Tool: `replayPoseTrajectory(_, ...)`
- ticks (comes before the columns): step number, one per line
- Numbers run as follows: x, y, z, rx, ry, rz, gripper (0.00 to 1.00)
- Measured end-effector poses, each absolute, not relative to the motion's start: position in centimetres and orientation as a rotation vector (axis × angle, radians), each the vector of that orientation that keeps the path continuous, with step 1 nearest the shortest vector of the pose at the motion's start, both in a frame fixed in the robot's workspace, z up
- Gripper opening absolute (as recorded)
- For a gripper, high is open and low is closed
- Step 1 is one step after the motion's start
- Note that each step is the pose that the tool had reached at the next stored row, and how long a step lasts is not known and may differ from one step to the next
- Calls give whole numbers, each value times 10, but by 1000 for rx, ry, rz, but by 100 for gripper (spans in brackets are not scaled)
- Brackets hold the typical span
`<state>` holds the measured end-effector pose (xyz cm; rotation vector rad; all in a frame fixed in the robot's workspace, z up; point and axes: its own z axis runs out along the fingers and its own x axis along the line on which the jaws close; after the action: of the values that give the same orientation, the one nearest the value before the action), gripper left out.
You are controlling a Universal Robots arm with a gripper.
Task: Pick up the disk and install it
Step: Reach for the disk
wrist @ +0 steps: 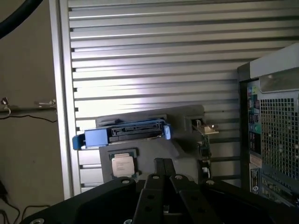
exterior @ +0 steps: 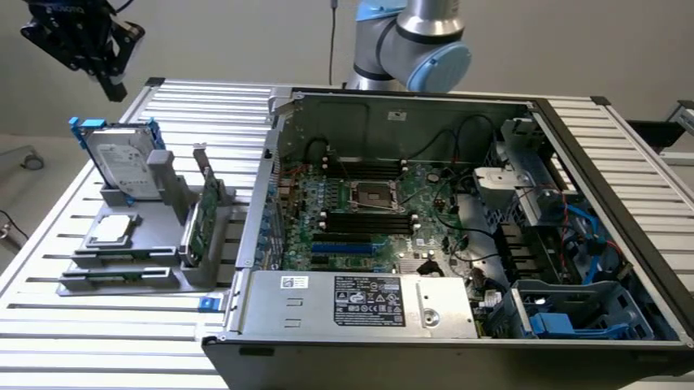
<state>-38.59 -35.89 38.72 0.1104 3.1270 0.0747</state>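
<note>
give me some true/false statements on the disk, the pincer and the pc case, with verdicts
1. The disk stands upright in the grey holder. True.
2. The pincer grips the disk. False: it is shut on nothing, away from the disk.
3. The computer case lies open. True.
4. The silver chip sits inside the case. False: it lies on the holder, beside the disk.
5. A green card stands between disk and case. True.
</note>
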Motion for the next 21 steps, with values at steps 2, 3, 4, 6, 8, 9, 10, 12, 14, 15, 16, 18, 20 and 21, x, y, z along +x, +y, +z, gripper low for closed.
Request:
replayPoseTrajectory(2, -391, -357, 387, 110, 3127, 75, 11)
replayPoseTrajectory(3, -394, -357, 387, 109, 3127, 75, 11)
replayPoseTrajectory(4, -396, -356, 387, 108, 3127, 75, 11)
replayPoseTrajectory(6, -401, -354, 387, 107, 3127, 75, 11)
replayPoseTrajectory(8, -406, -352, 387, 105, 3127, 75, 11)
replayPoseTrajectory(9, -408, -351, 387, 105, 3127, 75, 11)
replayPoseTrajectory(10, -410, -350, 387, 104, 3127, 75, 11)
replayPoseTrajectory(12, -414, -348, 387, 102, 3127, 75, 11)
replayPoseTrajectory(14, -418, -346, 387, 98, 3128, 75, 11)
replayPoseTrajectory(15, -419, -345, 387, 95, 3128, 75, 11)
replayPoseTrajectory(16, -420, -344, 387, 91, 3128, 75, 11)
replayPoseTrajectory(18, -421, -343, 387, 81, 3128, 75, 11)
replayPoseTrajectory(20, -423, -342, 387, 69, 3129, 75, 11)
replayPoseTrajectory(21, -423, -341, 387, 64, 3129, 75, 11)
